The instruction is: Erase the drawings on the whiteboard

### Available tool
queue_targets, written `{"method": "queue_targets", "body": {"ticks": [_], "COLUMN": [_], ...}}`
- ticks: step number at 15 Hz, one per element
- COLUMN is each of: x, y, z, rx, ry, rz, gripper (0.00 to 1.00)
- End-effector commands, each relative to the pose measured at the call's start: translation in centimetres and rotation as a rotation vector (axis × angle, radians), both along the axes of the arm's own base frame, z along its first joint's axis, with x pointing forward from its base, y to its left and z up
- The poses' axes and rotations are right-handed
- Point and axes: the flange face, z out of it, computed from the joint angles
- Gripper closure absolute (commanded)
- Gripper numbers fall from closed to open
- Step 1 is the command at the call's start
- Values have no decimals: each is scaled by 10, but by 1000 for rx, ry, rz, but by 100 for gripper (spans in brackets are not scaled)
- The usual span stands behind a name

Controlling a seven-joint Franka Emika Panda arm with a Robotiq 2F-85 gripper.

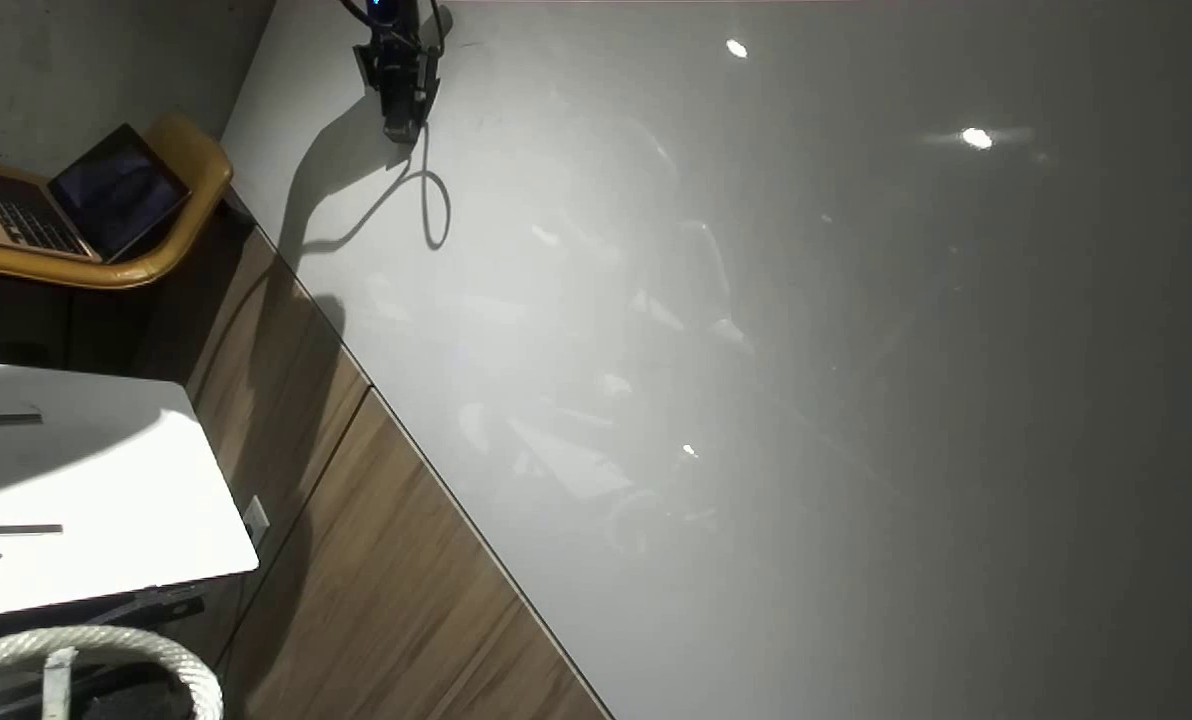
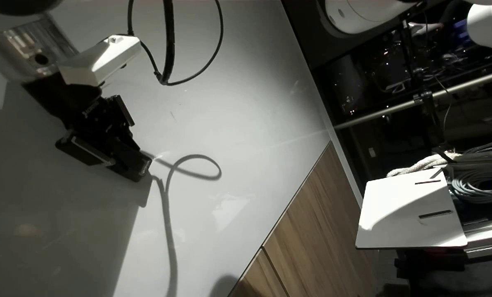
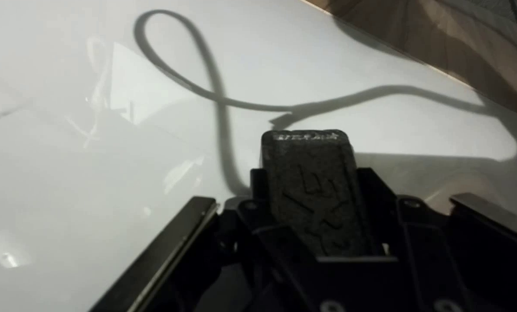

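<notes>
Laptop point(image 1: 76, 210) rests open on a yellow seat point(image 1: 211, 175) at the far left of an exterior view. Lower down lie a pale panel point(image 1: 146, 480), partly in shade, and a loop of white rope point(image 1: 86, 638). Next comes a wood-grain strip point(image 1: 416, 560), running slantwise along the edge of the whiteboard point(image 1: 856, 400), which fills most of that view. Over the board's top left corner hang the fingers point(image 3: 373, 195), clamped on a dark block point(image 3: 312, 190), one fingertip on either side of it. Whether the block touches the board I cannot tell. A looped cable shadow point(image 3: 223, 134) falls just past the block's end. Right of the fingers, what I can make out of the drawings point(image 3: 0, 115) is a thin, faint dark line, apart from the block; the wrist view has it at its left edge. Farther right, bright glints point(image 1: 976, 138) sit on the glossy surface, which darkens toward the right.
</notes>
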Motion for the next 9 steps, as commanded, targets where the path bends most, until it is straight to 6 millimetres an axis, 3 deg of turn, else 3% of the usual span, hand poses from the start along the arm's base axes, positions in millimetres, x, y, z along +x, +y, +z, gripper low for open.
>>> {"method": "queue_targets", "body": {"ticks": [1, 5, 9], "x": [20, 17, 22], "y": [-57, -104, -167], "z": [54, 103, 141], "rx": [-13, -9, 18], "ry": [-78, -110, -103], "rz": [-53, -127, -205], "gripper": [71, 71, 71]}}
